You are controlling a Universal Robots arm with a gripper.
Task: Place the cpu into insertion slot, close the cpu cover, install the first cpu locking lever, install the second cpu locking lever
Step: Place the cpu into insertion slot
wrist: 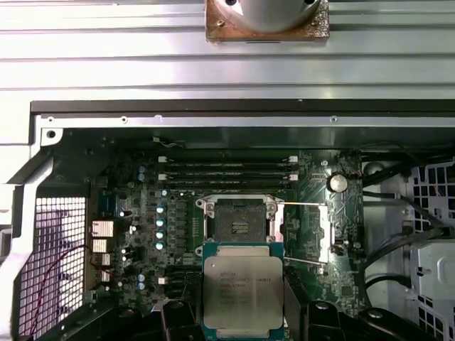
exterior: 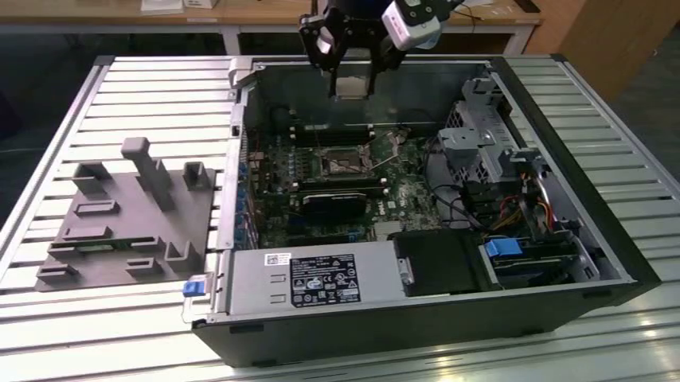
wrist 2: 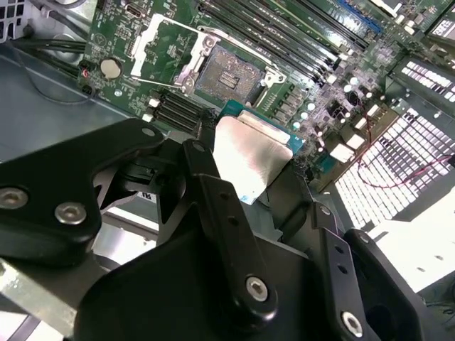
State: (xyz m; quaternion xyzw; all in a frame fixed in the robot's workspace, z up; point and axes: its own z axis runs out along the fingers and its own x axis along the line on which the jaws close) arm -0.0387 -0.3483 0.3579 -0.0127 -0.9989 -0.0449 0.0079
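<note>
We see the cpu (wrist: 243,290) w/ a pale metal top, smooth, dull satin sheen, edged by green board; in the second wrist view that top glares silvery-white. Insertion slot (wrist: 237,221): dark matt centre, bright metal rim. Cpu cover (wrist: 325,234): thin shiny metal frame. Gripper (wrist: 243,314): black links, matt to semi-gloss, w/ shiny screw heads. In the exterior view the table (exterior: 595,103) is ribbed metal, satin finish; the fixture (exterior: 127,215), left of the frame, looks like matt grey plastic; the case (exterior: 425,326) is matt black outside, bare grey sheet metal inside; the desk (exterior: 266,12), top edge, looks like wood.
</note>
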